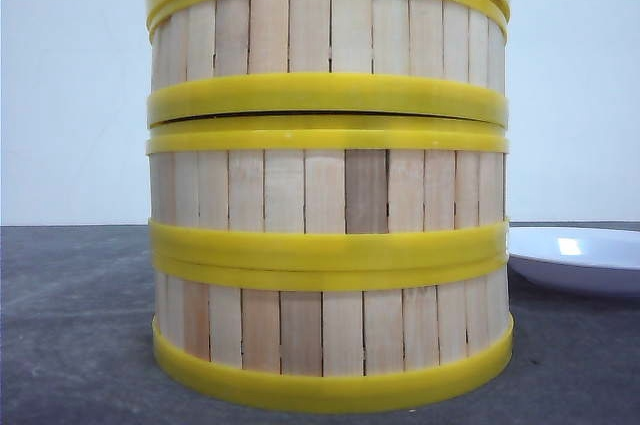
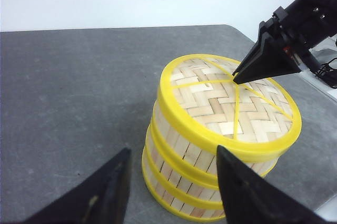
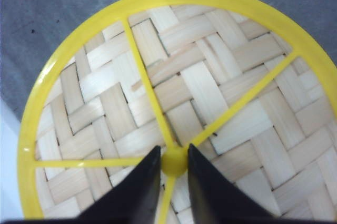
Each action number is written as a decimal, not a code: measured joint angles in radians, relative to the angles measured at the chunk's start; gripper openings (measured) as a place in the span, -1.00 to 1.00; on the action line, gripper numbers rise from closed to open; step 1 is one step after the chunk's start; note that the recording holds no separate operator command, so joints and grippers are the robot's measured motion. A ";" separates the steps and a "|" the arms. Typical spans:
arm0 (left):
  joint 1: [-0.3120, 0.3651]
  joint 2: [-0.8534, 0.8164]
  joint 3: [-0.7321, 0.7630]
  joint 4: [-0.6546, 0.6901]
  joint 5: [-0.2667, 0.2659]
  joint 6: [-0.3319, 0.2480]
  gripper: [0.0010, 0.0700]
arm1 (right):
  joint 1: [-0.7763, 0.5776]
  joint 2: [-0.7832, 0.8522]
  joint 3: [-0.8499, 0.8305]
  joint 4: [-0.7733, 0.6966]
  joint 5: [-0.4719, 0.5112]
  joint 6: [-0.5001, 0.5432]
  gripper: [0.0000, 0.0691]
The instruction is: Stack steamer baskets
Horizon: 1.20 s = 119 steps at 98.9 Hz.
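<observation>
Steamer baskets [image 1: 328, 195] stand stacked three high on the grey worktop [image 1: 70, 325], topped by a woven lid [image 2: 231, 103]. Right claw [image 3: 174, 163] is clamped on the lid's knob [image 3: 174, 162]; left claw [image 2: 174, 182] hangs apart nearby. White plate [image 1: 580, 257] lies right.

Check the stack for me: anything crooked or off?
Slightly: the top steamer basket sits a little askew, a thin dark gap showing under its left side. The right claw is pinching the lid's knob.
</observation>
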 joint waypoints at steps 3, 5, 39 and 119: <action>0.000 0.000 0.000 0.000 0.000 0.000 -0.15 | 0.000 0.000 0.000 0.000 0.004 0.000 -0.53; 0.000 0.000 0.000 0.000 0.000 0.000 -0.15 | 0.000 0.000 0.000 0.000 0.005 0.000 -0.40; 0.000 0.000 0.000 0.005 0.000 0.000 -0.15 | 0.000 -0.087 0.001 0.101 0.103 -0.026 0.19; 0.000 0.000 -0.209 0.219 0.034 0.000 -0.15 | 0.053 -0.824 -0.369 0.224 0.397 -0.006 0.19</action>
